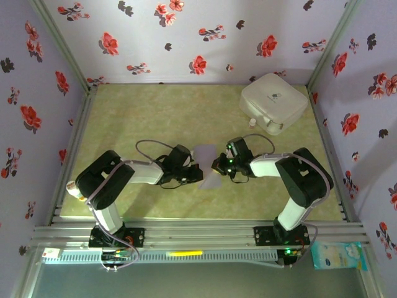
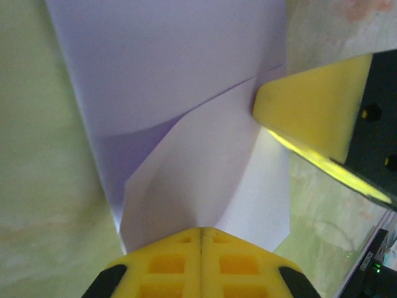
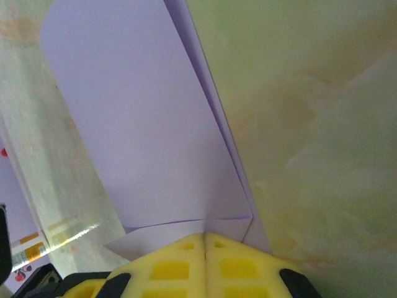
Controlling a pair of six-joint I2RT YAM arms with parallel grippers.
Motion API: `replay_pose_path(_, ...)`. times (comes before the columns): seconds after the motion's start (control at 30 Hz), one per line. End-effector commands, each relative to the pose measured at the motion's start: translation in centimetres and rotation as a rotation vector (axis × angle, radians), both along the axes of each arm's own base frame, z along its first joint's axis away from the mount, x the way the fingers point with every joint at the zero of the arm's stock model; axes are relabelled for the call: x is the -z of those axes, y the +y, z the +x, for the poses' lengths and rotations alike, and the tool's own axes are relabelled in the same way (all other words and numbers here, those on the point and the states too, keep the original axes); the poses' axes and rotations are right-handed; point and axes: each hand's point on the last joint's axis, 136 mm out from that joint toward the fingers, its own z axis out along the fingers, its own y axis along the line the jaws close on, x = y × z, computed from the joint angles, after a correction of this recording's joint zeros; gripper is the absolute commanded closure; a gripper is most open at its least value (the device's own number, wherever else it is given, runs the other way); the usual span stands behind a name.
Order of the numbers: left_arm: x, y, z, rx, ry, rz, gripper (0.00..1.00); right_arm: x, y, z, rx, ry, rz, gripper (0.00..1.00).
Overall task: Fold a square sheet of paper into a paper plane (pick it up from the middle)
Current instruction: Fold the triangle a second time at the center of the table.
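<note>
— Flowered walls [image 1: 186, 37] ring a green bench [image 1: 136, 112]. Where is your paper?
— My square sheet of paper [image 1: 208, 155] lies well apart from the white rounded box [image 1: 273, 102], to its near left, partly folded.
— And your hands?
— My left pincer [image 1: 198, 172] and right pincer [image 1: 218, 166] are both closed, tips against opposite edges of the sheet. I judge that this pins the flaps flat while a crease sets. Whether paper is nipped between the fingers, I cannot tell.

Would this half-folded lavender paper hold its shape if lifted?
Probably floppy: the paper bows where its loose flap curves up. Likely very light, so it may slide on the smooth table. Creases near the left hand should stiffen it slightly.
</note>
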Motion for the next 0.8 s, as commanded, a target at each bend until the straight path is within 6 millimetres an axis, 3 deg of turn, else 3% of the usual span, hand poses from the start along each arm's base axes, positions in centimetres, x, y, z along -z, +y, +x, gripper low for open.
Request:
replay_pose_path(0.0, -0.6, 0.6, -1.0, 0.01, 0.021, 0.037, 1.0, 3.0, -3.1, -0.9, 0.04, 0.059, -0.169, 1.0)
replay_pose_path(0.23, -4.4, -2.1, 0.6, 0.016, -0.029, -0.087, 1.0, 2.8, -2.9, -0.8, 0.036, 0.056, -0.152, 1.0)
replay_pose_path(0.77, -1.5, -4.2, 1.0, 0.059, 0.04, 0.001, 1.0, 2.6, -2.6, -0.7, 0.051, 0.06, -0.127, 1.0)
